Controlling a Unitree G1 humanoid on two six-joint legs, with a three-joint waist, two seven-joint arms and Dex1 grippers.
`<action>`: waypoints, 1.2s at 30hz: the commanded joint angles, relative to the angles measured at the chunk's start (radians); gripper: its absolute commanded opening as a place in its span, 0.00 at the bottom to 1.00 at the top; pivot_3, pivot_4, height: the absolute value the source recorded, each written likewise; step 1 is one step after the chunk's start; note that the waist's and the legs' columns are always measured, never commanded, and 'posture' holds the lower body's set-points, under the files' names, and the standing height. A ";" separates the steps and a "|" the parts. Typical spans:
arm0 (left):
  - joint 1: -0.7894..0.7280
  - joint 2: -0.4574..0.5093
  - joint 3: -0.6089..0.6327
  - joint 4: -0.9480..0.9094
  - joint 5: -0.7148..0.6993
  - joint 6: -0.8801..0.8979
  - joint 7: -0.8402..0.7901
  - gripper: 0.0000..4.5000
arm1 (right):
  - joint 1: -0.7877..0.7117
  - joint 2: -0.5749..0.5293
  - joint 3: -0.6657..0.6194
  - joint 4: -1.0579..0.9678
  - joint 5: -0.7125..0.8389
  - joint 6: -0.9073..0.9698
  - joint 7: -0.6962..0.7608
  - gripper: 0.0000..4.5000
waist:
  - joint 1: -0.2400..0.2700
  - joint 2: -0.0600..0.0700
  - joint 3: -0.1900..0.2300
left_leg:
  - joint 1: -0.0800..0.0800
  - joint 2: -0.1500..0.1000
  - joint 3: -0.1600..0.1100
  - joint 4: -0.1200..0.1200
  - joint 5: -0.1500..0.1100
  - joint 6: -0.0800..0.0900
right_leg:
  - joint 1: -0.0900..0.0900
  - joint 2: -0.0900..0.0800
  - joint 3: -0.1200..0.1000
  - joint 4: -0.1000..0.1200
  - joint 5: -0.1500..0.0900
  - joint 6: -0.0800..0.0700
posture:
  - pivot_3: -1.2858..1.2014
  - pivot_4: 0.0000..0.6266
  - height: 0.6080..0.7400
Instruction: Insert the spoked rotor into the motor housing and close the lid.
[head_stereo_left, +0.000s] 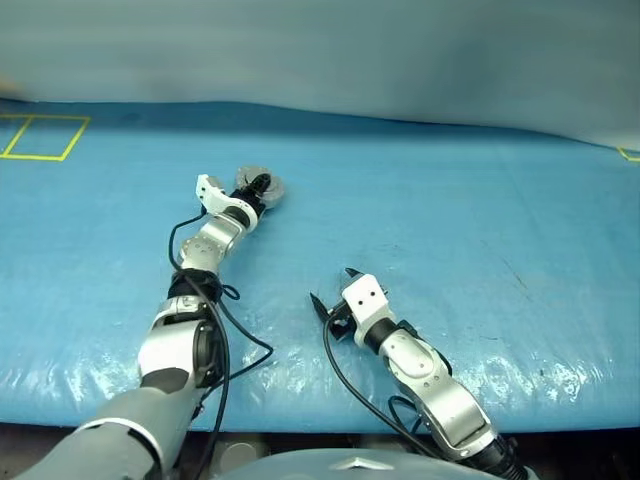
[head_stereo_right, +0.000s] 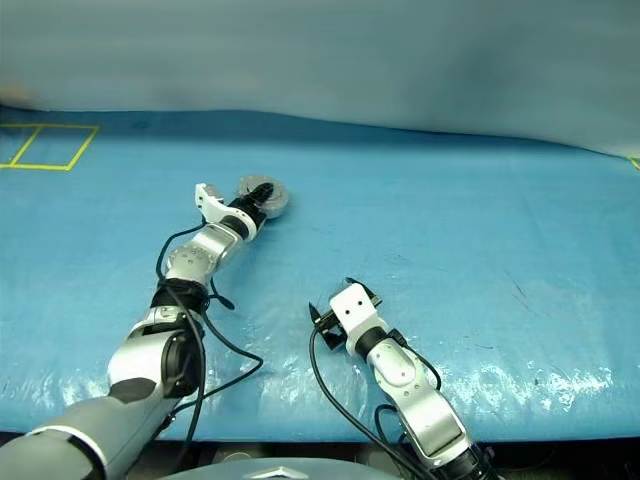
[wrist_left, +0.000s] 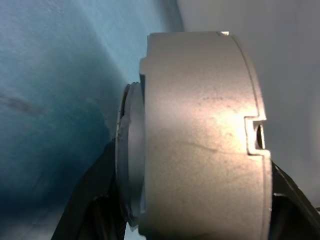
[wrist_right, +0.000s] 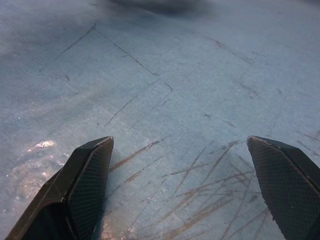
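I have the left gripper clamped across the motor housing, one black finger on each flat face — gripped that way, I judge, so the silver drum cannot roll out while the arm reaches far over the blue table. Seen edge-on, a flatter disc sits flush against one face, perhaps the lid; I cannot confirm it. My right gripper is nearer me, fingers spread wide, empty — freed, I suppose, for the next part.

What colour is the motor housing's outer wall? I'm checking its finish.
Plain matte silver-grey on the motor housing, clearest in the left wrist view, between the left gripper fingers.
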 joint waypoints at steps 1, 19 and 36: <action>-0.091 0.014 0.028 0.112 0.074 -0.048 -0.041 0.52 | 0.003 0.017 -0.011 -0.018 -0.031 -0.014 0.011 1.00 | -0.003 0.000 0.000 | 0.000 0.000 0.000 0.000 0.000 0.000 | 0.000 0.000 0.000 0.000 0.000 0.000 | 0.52 0.24 1.00; 0.363 0.045 0.100 -0.312 0.133 0.334 0.103 0.99 | 0.016 0.099 -0.045 -0.005 -0.049 0.019 0.069 1.00 | -0.057 0.007 -0.015 | 0.036 0.002 0.000 -0.003 -0.002 0.003 | 0.030 0.000 0.001 0.005 -0.005 0.003 | 0.52 0.24 1.00; 0.994 0.215 -0.399 -1.162 0.703 -0.222 -0.120 0.99 | 0.050 0.064 -0.150 -0.018 -0.061 -0.109 0.105 1.00 | -0.020 0.003 -0.018 | 0.025 0.002 0.008 -0.004 -0.004 0.003 | 0.016 -0.001 0.009 0.003 -0.009 -0.004 | 0.52 0.24 1.00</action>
